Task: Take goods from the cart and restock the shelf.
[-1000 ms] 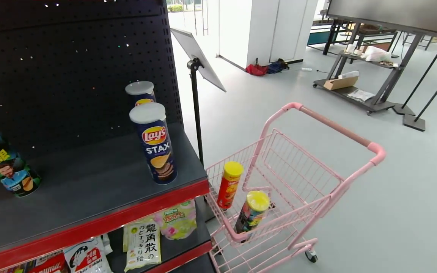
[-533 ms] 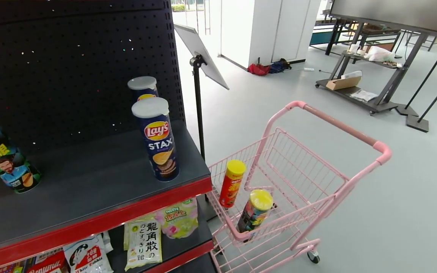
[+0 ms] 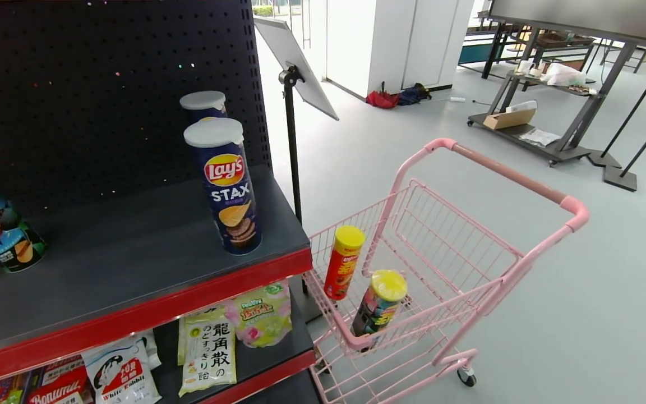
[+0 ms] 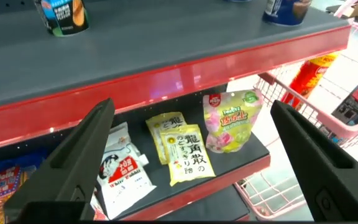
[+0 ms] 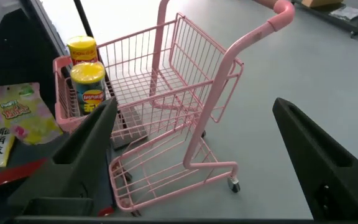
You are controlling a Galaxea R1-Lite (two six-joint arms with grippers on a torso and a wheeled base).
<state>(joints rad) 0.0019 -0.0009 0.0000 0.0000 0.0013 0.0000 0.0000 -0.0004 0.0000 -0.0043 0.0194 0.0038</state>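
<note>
A pink cart (image 3: 502, 174) stands to the right of the dark shelf (image 3: 132, 247). In its basket are a red can with a yellow lid (image 3: 344, 264) and a dark can with a yellow lid (image 3: 379, 303), both leaning. On the shelf top stand two blue cans (image 3: 225, 185), one behind the other, and a green-black can (image 3: 0, 235) at the far left. My left gripper (image 4: 191, 109) is open in front of the shelf's red edge. My right gripper (image 5: 194, 106) is open facing the cart (image 5: 229, 62), with nothing between its fingers.
Snack bags (image 3: 208, 348) lie on the lower shelf. A sign stand (image 3: 292, 112) rises between shelf and cart. Black racks (image 3: 547, 129) stand far back on the right. Open grey floor lies to the right of the cart.
The head camera has shifted, so the whole picture has moved. The cans and the cart keep their places.
</note>
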